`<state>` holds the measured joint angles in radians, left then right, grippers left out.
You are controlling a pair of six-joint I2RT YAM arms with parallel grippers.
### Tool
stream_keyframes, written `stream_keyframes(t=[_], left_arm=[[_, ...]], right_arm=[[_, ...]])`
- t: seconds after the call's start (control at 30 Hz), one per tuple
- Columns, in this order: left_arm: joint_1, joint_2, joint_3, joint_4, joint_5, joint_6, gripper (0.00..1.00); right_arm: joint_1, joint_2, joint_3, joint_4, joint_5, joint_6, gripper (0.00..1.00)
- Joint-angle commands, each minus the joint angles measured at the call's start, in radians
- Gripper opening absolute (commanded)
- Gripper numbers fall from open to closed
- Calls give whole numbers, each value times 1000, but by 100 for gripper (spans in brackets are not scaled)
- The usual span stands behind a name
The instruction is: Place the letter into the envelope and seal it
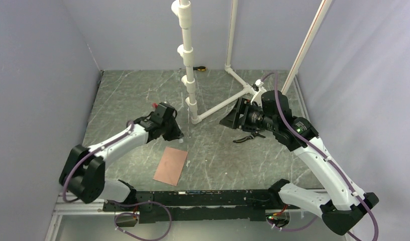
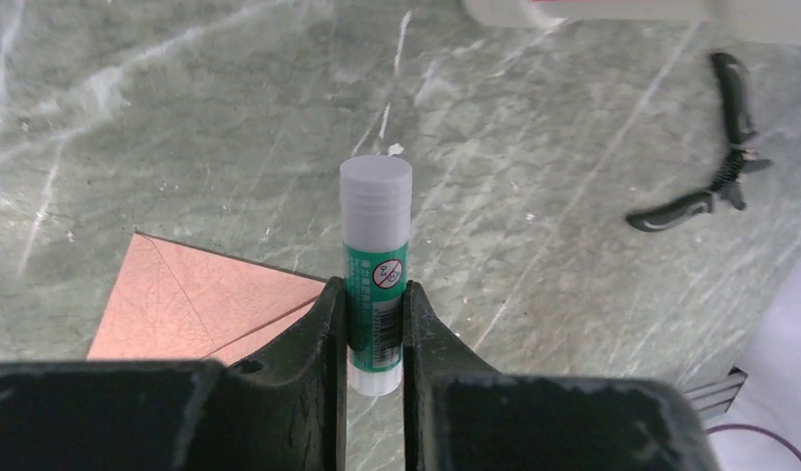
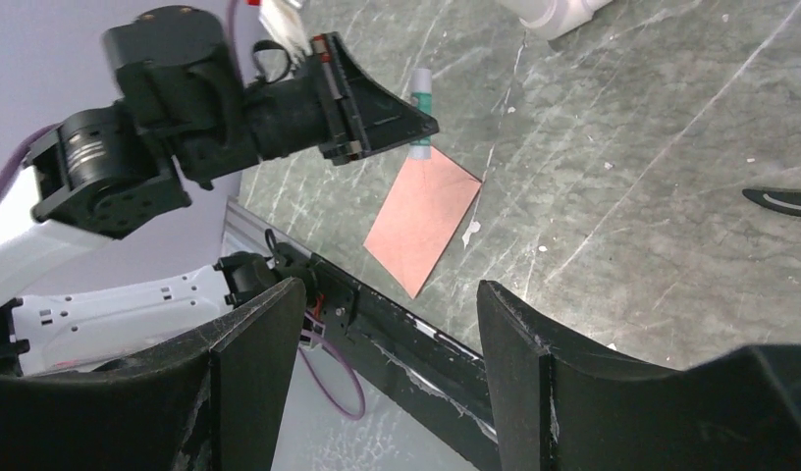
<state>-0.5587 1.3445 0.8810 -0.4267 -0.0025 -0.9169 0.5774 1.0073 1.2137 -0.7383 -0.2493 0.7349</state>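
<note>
Right up against the left wrist cam, the left gripper [image 2: 375, 294] has its jaws pinched narrow on a glue stick [image 2: 376, 255]. They grab it low on the green label, so the ribbed whitish cap end pokes out past the tips. Just left of that, half tucked behind one jaw, is the envelope [image 2: 200, 309]: pinkish-brown, lying flat on the table [image 1: 137, 90], with diagonal fold lines showing on its upper face. From the top view it sits near the front edge of the table, a bit tilted, just on the near side of the left gripper and close to the black rail [image 1: 208, 197] the arms are bolted to. From the right wrist cam the stick's lower end hangs right at the envelope's far corner, but I honestly can't tell if it touches the paper. Over on the other side, the right gripper [image 3: 387, 294] is up off the table, jaws spread wide and holding nothing, well apart from the envelope. Near it on the table lies a black-handled tool [image 1: 248, 137], pliers-looking, and a white pipe frame [image 1: 190, 75] stands toward the back.
</note>
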Motion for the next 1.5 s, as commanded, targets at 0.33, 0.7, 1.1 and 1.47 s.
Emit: stream_keyframes(t=[0.33,0.7,1.1,1.47], left_arm=[[-136,274,151,-55,-182,-105,10],[-169,411,223,-131,-210,-94,31],[-181,362,255,-213,-233,-77,56],[-180,-71,327,-366,-255,71,93]], right_arm=[[-2,10,-9,57,28,-35,68],[-2,-8,-31,42,37,-42,70],[-1,-26,-54,72,34,-22,71],[-1,-24,56,-12,147,-74,88]])
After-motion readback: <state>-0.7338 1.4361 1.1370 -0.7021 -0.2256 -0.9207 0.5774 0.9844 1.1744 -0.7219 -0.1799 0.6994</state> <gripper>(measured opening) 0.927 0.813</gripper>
